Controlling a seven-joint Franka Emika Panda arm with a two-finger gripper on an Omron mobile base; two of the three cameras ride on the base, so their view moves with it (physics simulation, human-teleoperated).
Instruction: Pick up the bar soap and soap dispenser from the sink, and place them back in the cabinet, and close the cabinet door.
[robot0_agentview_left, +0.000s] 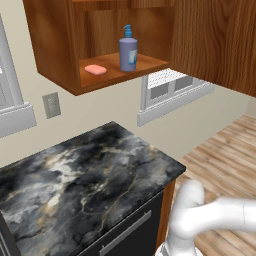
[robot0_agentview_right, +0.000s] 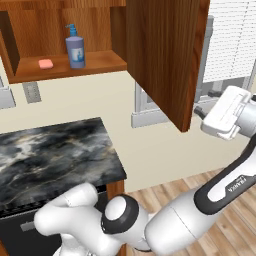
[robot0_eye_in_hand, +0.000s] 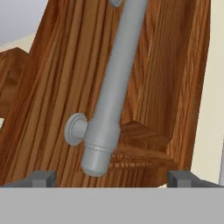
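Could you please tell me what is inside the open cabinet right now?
On the cabinet shelf stand the soap dispenser and, apart to its left, the bar soap. The open cabinet door leaves the interior's right side in view, but the upper part is cut off.

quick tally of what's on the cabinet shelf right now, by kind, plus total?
bar soap: 1
soap dispenser: 1
Total on the cabinet shelf: 2
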